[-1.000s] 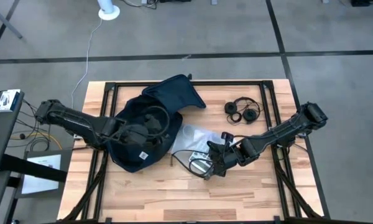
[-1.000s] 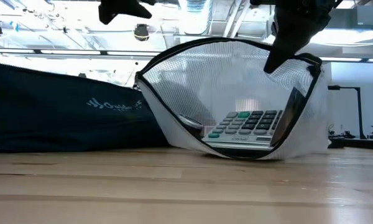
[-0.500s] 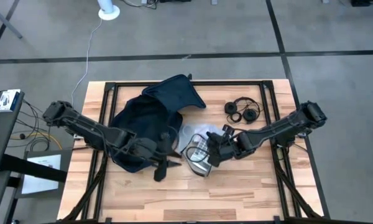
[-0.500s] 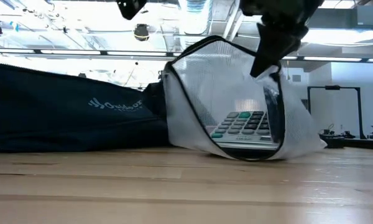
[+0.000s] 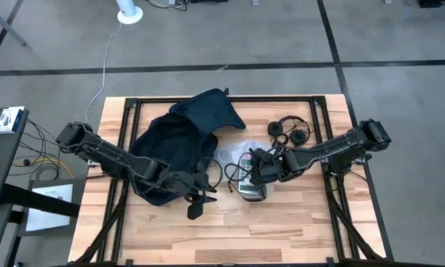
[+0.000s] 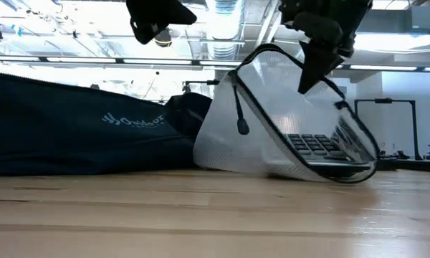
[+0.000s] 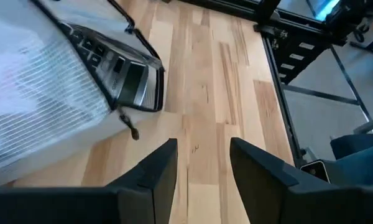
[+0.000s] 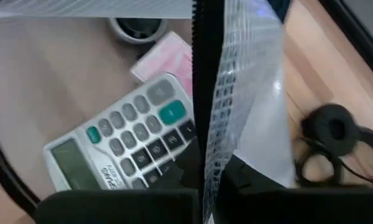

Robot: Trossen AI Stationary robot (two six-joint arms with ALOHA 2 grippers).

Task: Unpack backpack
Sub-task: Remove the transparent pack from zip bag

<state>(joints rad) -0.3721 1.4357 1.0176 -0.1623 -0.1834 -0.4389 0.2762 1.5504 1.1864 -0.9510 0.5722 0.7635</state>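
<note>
High view: the backpack [image 5: 179, 141] lies on the far left part of the wooden table [image 5: 282, 222], dark navy and slumped, its flap pointing to the far side. Just right of it sits a clear mesh pouch [image 5: 241, 165] with a calculator [image 5: 252, 191] inside. The right gripper [image 5: 261, 169] is at the pouch, jaws pressed together on its zippered edge. The left gripper [image 5: 200, 202] hangs over bare table near the backpack's near-right edge, jaws spread and holding nothing. Black headphones [image 5: 290, 131] rest on the far right of the table, apart from the pouch.

Low view: the backpack [image 6: 79, 129] fills the left, touching the pouch [image 6: 287, 122], which is lifted at its top by the right gripper [image 6: 319, 54]. The calculator [image 6: 330, 147] tilts inside.

Left wrist view: the spread fingers [image 7: 155, 180] frame bare wood; the pouch [image 7: 43, 93] and calculator [image 7: 121, 74] lie beyond.

Right wrist view: the pouch's black zipper edge [image 8: 208, 93] runs up from the jaws; the calculator [image 8: 124, 140] and a pink card [image 8: 168, 56] show through the pouch's open mouth, with the headphones [image 8: 329, 140] beyond on the table.
</note>
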